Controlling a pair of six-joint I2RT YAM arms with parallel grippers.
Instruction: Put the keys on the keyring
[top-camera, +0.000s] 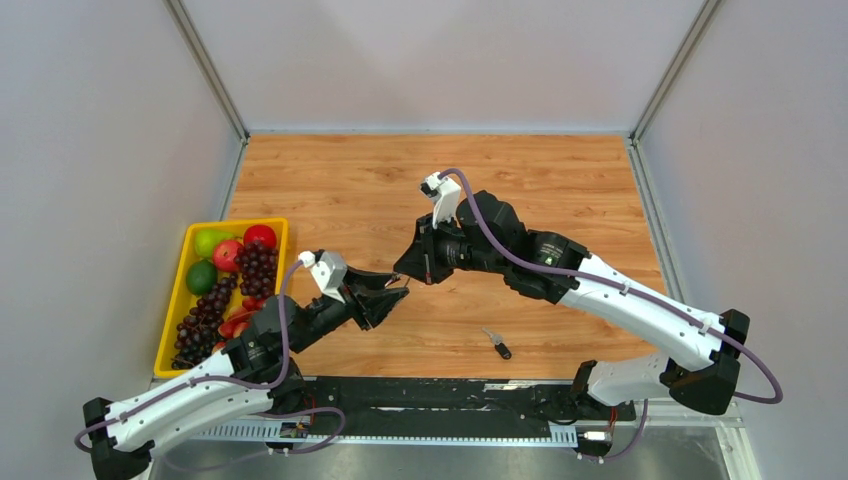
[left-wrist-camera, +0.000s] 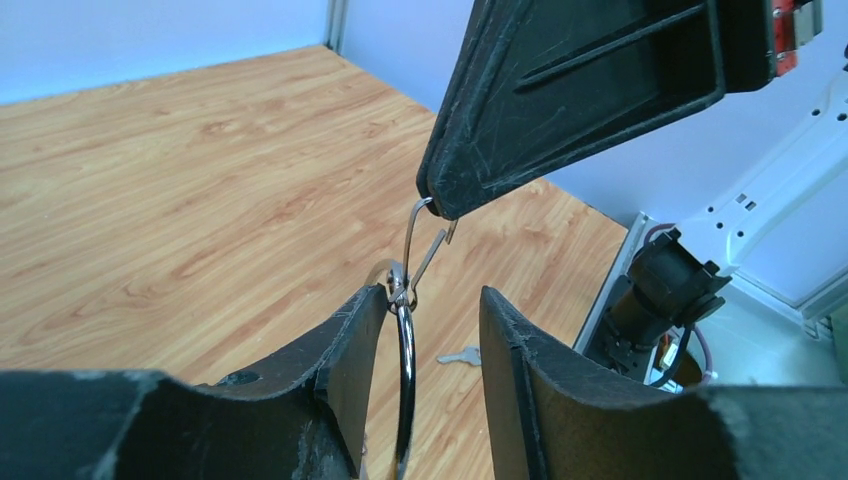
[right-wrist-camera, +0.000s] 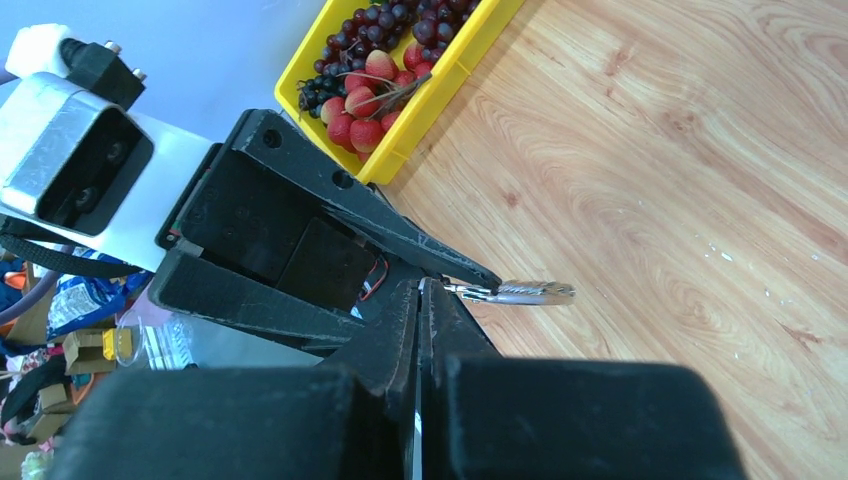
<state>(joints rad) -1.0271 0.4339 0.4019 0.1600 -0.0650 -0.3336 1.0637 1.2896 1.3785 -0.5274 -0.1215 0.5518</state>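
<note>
My right gripper (right-wrist-camera: 425, 290) is clenched on the thin wire loop at the top of the keyring (left-wrist-camera: 405, 365), and holds it in the air between the two arms so the ring hangs free for threading. My left gripper (left-wrist-camera: 432, 305) is released, jaws apart on either side of the ring, which leans against one finger. I judge that leaves room to re-grip. The ring is slim, round and silver. The black-headed key (top-camera: 497, 344) lies on the surface (top-camera: 350, 190), at five o'clock from both grippers.
</note>
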